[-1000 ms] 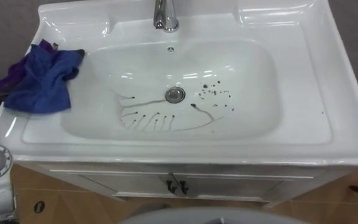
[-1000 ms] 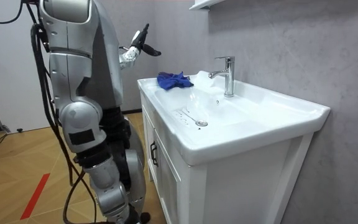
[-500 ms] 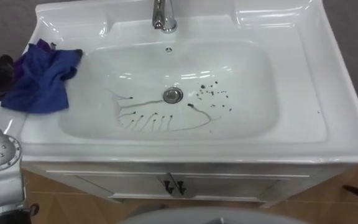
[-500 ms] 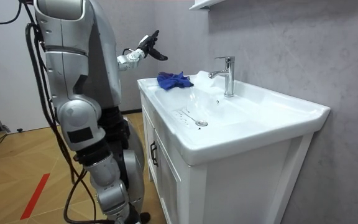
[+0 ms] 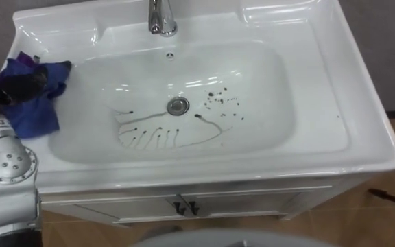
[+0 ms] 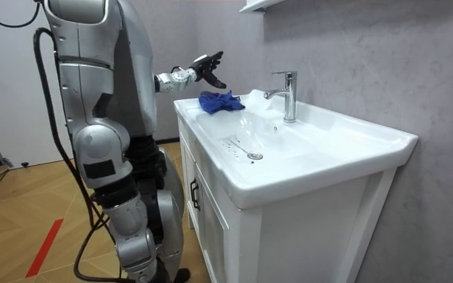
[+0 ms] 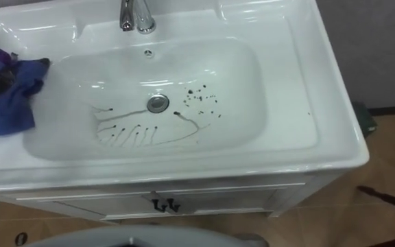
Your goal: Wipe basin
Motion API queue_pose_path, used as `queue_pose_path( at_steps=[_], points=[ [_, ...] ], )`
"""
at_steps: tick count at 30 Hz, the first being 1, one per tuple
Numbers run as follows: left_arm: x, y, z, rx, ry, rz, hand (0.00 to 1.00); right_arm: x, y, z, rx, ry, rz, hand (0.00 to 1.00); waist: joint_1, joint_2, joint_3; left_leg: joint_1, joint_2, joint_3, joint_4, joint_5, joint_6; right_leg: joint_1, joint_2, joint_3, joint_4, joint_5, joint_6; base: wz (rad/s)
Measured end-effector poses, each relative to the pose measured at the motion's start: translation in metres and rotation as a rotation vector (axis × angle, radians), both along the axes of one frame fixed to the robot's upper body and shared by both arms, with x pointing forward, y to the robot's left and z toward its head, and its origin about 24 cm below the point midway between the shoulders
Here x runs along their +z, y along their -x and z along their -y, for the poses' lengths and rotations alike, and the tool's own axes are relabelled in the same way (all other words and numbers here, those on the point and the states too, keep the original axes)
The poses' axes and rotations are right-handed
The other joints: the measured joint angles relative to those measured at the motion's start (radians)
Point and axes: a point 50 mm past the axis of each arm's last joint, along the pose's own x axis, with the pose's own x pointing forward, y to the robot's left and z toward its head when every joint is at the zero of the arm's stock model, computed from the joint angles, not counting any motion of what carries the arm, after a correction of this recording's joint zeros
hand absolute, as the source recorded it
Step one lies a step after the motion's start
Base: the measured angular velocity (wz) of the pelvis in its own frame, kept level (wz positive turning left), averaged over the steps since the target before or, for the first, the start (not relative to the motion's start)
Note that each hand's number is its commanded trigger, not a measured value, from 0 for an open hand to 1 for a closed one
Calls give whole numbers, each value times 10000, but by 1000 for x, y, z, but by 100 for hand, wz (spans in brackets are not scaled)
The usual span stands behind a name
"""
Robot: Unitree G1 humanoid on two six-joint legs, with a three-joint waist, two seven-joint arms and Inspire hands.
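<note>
The fingers of your left hand [image 5: 19, 86] are loosely open at the frame's left edge, holding nothing, just over the crumpled blue cloth [image 5: 29, 116] on the basin [image 5: 321, 82] rim. The cloth looks soft, light and floppy, so pinch its bunched middle before sweeping the dark spatter [image 5: 218, 99] beside the drain [image 5: 177, 105].

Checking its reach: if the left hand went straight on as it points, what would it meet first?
Probably the wall behind the basin; the left hand points about level toward it, though depth is unclear.

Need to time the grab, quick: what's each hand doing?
Left hand: open, over the blue cloth.
Right hand: cannot be told.
</note>
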Motion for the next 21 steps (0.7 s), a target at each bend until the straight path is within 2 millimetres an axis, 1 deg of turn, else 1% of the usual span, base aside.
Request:
queue_pose_path(
  at_steps=[6,8,10,11,12,14,15,21],
  points=[
    [-16,-8,5,-380,429,-825,0,0,3,1,-99,111,-216,0,-43,26,-21,-24,108,259,34,-8,-5,-107,22,3,161,17,-28,-2],
    [-20,-11,6,-417,561,-1057,0,0,3,0,-112,84,-238,0,-62,44,-31,-43,161,275,83,-61,-22,-115,63,-1,172,27,-42,0],
    [-22,-12,5,-394,626,-1168,0,0,2,0,-108,76,-228,0,-56,68,-50,-30,185,303,91,-70,-20,-136,82,89,194,33,-50,-6],
    [-24,-12,5,-369,645,-1227,0,0,2,0,-101,81,-210,0,-59,94,-65,-7,184,304,89,-82,-16,-150,84,134,177,34,-50,-11],
    [-28,-11,4,-298,701,-1377,0,0,2,0,-102,81,-208,0,-51,135,-109,26,183,327,82,-85,-15,-147,86,203,173,33,-49,-12],
    [-33,-9,3,-208,792,-1619,0,0,3,0,-116,77,-247,0,-56,118,-126,42,185,373,69,-82,-11,-146,80,238,161,31,-46,-7],
    [-36,-8,2,-166,833,-1734,0,0,5,0,-128,72,-278,0,-66,146,-150,50,184,385,74,-81,-9,-146,78,260,160,32,-44,0],
    [-46,-5,0,-45,920,-2211,0,0,11,-1,-232,58,-391,0,-55,97,-147,38,182,382,93,-78,-11,-146,90,288,119,35,-39,0]
  ],
)
